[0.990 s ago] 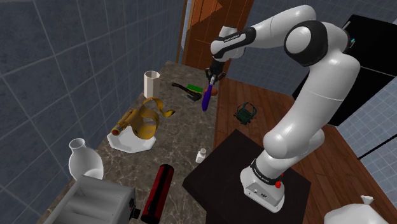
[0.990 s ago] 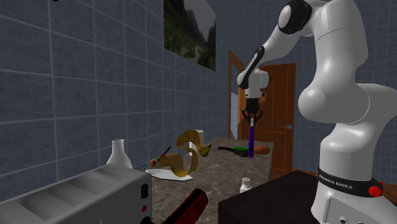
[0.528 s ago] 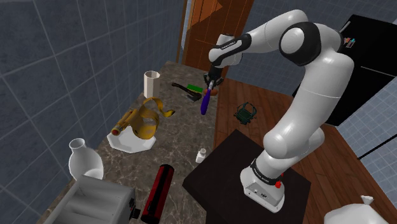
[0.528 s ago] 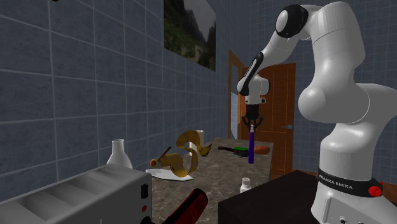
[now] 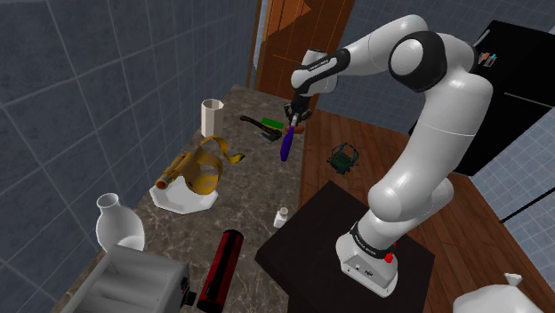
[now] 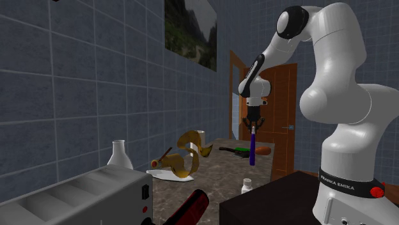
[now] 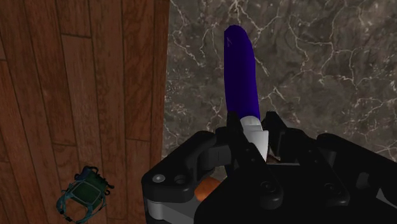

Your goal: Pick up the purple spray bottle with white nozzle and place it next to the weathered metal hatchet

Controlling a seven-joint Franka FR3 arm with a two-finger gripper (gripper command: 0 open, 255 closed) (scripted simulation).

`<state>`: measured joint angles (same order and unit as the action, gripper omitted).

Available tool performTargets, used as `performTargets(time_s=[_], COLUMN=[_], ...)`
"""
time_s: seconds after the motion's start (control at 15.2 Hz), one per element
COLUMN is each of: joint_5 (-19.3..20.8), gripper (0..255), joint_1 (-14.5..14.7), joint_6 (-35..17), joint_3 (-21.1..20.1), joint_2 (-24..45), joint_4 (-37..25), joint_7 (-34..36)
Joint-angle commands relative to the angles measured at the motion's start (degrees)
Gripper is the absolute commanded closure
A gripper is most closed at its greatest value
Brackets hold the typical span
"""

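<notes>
Here the fingers (image 7: 231,141) are clenched on the white nozzle of the purple spray bottle (image 7: 240,70). One finger presses it from each side, and the purple body runs straight out beyond their tips. In the shoulder view the fingers (image 5: 294,113) hold the spray bottle (image 5: 286,142) by its top, with the body hanging down at a slight slant. In the second exterior view the bottle (image 6: 252,147) hangs nearly upright below the fingers (image 6: 250,120).

The bottle is over the marbled desk (image 7: 318,63), close to the edge where the stone meets the wooden floor (image 7: 83,83). Whether its base touches the stone cannot be told. The hatchet (image 5: 263,126) lies flat on the desk (image 5: 258,191) just beside the bottle, on the shoulder view's left of it (dark handle, dark head). In the second exterior view the hatchet (image 6: 235,150) lies just left of the bottle's lower part.

Farther along the desk (image 6: 224,174) a golden ornament (image 5: 200,169) sits on a white base, well apart from the bottle. A small green object (image 7: 81,194) lies on the floor.
</notes>
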<state>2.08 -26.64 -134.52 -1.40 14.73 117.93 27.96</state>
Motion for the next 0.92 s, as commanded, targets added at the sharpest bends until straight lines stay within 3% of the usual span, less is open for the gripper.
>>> performTargets(time_s=[0.0, 0.33, 0.59, 0.86], joint_5=[0.0, 0.0, -0.3, -0.3], gripper=[0, 0, 0, 0], joint_1=[0.0, 0.0, 0.0, 0.0], joint_6=[0.0, 0.0, 6.4, 6.4], joint_3=[0.0, 0.0, -0.1, -0.1], joint_2=[0.0, 0.0, -4.3, -4.3], joint_4=[0.0, 0.0, -2.1, -2.1], joint_7=[0.0, 0.0, -0.2, -0.2])
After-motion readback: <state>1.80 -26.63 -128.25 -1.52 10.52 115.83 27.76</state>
